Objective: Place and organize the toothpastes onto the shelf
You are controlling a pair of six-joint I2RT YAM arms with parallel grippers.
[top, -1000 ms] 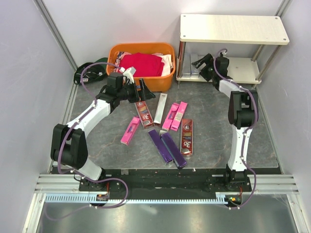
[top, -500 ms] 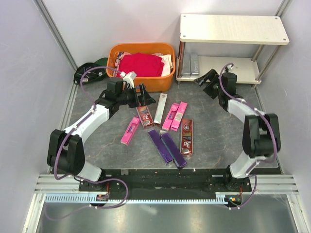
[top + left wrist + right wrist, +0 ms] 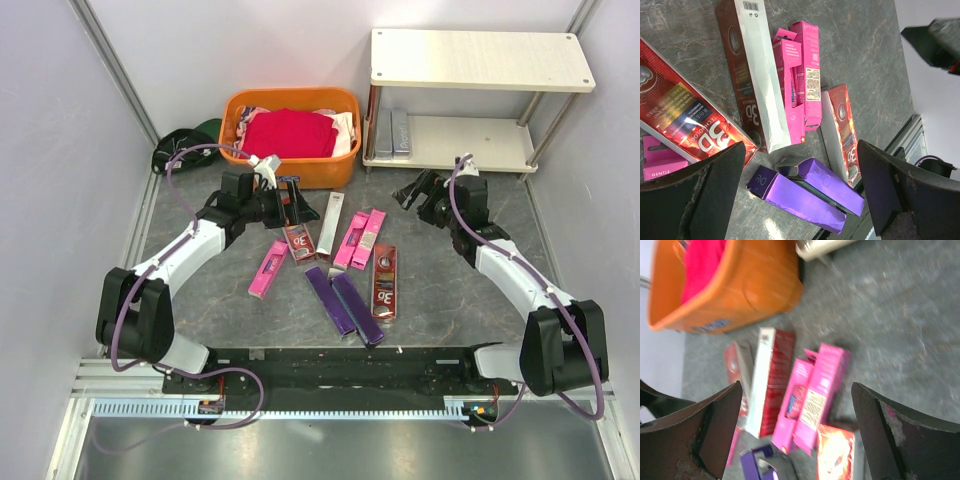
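Several toothpastes lie on the table: a lone pink box point(image 3: 268, 268), a red box point(image 3: 297, 240), a white-sided red box point(image 3: 330, 222), two pink boxes point(image 3: 359, 239), a red box point(image 3: 385, 282) and two purple boxes point(image 3: 343, 304). Two silver-grey boxes point(image 3: 392, 130) lie on the shelf's lower board point(image 3: 470, 142). My left gripper point(image 3: 298, 205) is open and empty, hovering over the red box; its wrist view point(image 3: 801, 150) shows the purple boxes point(image 3: 805, 197) between the fingers. My right gripper point(image 3: 410, 190) is open and empty in front of the shelf, facing the pink boxes point(image 3: 815, 400).
An orange basket point(image 3: 300, 168) holding a red cloth point(image 3: 290, 132) stands at the back, left of the shelf. A dark green bundle point(image 3: 185, 145) lies left of the basket. The shelf's top board point(image 3: 480, 58) is bare.
My right gripper has drawn back from the shelf's lower board toward me, empty and open, and the arm has swung right. My left gripper has shifted slightly nearer over the red box.
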